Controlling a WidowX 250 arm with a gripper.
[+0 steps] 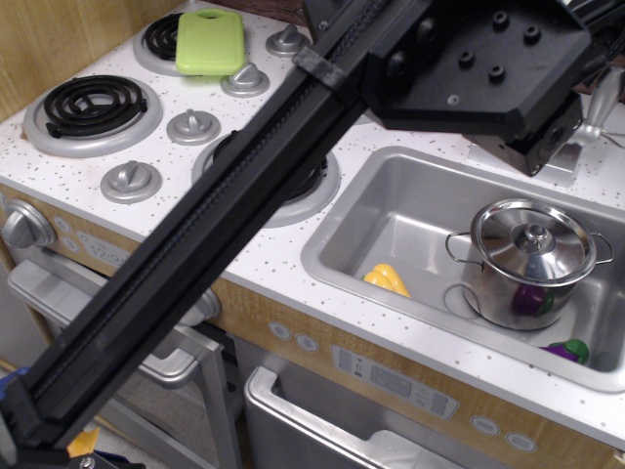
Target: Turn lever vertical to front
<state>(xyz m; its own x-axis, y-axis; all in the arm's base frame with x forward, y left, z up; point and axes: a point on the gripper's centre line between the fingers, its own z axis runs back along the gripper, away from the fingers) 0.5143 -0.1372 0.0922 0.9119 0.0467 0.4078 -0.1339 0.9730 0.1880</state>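
Slim tapered silver-grey metal lever [598, 109]

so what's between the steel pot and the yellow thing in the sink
Only bare sink floor lies between the steel pot and the yellow toy in this single view; they sit apart.

The robot arm [195, 254] was matte black all over: a long, straight, square-edged beam with a ribbed groove running down its length. It ended in a broad, flat-faced angular block [479, 68] (several small round screw holes dotted its top), with bevelled corners.
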